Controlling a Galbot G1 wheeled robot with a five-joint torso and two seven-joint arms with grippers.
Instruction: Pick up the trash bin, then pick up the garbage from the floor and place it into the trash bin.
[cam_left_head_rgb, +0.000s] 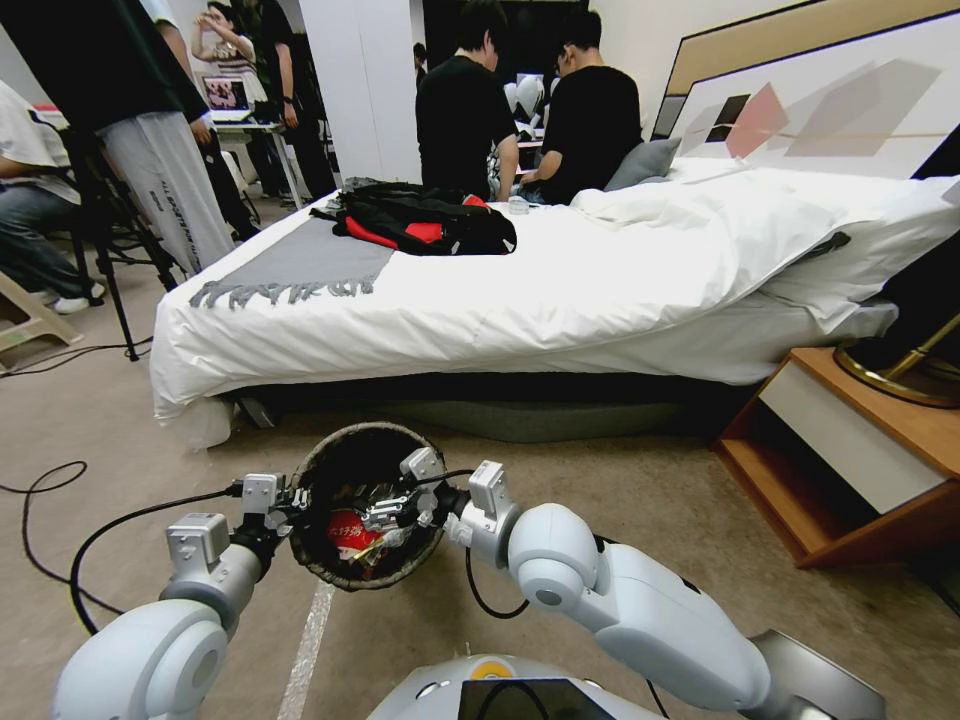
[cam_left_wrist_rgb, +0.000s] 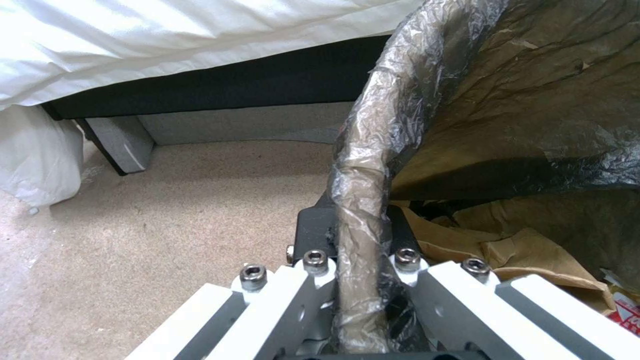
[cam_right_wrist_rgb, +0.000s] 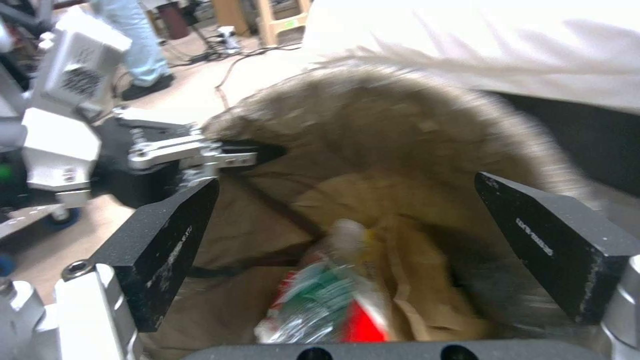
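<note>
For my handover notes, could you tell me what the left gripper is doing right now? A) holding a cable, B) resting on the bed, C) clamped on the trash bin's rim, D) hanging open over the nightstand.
C: the left gripper is shut on the bag-lined rim of the trash bin, while the right gripper hangs open above the garbage inside.

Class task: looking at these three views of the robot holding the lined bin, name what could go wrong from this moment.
1. The left gripper pinches only the rim of the small round bag-lined trash bin; the plastic liner could slip and tilt it.
2. The open right gripper sits over the red-and-green packet garbage; withdrawing carelessly might snag the liner.
</note>
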